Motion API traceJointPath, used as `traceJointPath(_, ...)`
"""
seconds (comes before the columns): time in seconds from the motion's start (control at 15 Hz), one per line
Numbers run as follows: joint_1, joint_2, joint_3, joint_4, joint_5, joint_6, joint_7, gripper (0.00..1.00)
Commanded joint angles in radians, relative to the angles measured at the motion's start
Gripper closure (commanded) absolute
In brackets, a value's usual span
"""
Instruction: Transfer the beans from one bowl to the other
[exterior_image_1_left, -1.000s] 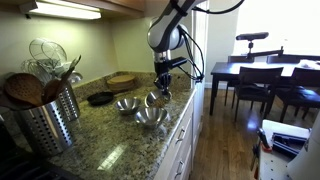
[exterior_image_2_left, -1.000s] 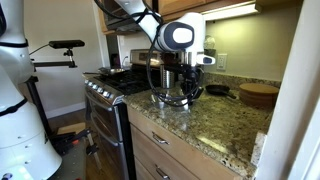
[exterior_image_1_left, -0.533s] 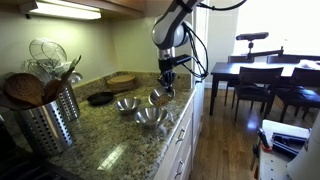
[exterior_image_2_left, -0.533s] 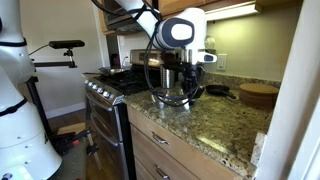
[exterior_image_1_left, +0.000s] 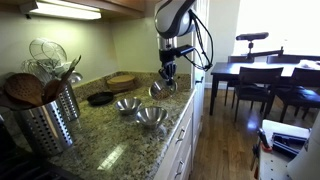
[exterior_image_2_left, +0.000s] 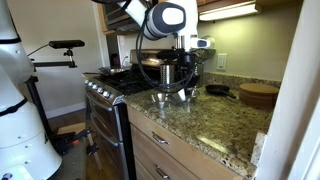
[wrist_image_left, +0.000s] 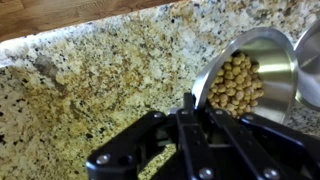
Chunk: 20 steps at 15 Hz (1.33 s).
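Clearance: granite counter (exterior_image_1_left: 115, 135) is long and narrow. Its front edge passes just beside the front steel bowl (exterior_image_1_left: 151, 116). Rear steel bowl (exterior_image_1_left: 127, 104) sits further in, near the front one; contact btwn them cannot be determined. Open granite lies btwn these bowls and the utensil holder (exterior_image_1_left: 50, 118). Dark pan (exterior_image_1_left: 100, 98) and round wooden board (exterior_image_1_left: 122, 80) lie toward the back wall. Stove (exterior_image_2_left: 105, 85) bounds the counter at one end. In the wrist view the granite ends at a wood-toned strip (wrist_image_left: 80, 15) along the top left.

Gripper (wrist_image_left: 192, 104): jaws clamped on the rim of the bean bowl (wrist_image_left: 260, 50). In an exterior view the bean bowl (exterior_image_1_left: 160, 89) hangs above the counter, off the surface, near the front edge.

Orientation, wrist view: bowl extends from the gripper toward upper right, tilted, mouth toward the camera. Beans (wrist_image_left: 236, 82) are heaped on the side nearest the gripper. Round item, no long axis. Steel rim (wrist_image_left: 311, 55) at the right frame edge sits just beside the bean bowl; contact not determinable.
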Motion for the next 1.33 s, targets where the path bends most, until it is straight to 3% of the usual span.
traceJointPath(0.0, 0.036, -0.124, 0.022, -0.081, -0.063, -0.054, 0.023, 0.92)
traceJointPath(0.47, 0.097, -0.197, 0.095, -0.11, -0.139, -0.15, 0.086, 0.92)
traceJointPath(1.27, 0.157, -0.136, 0.182, -0.061, -0.376, -0.186, 0.307, 0.92)
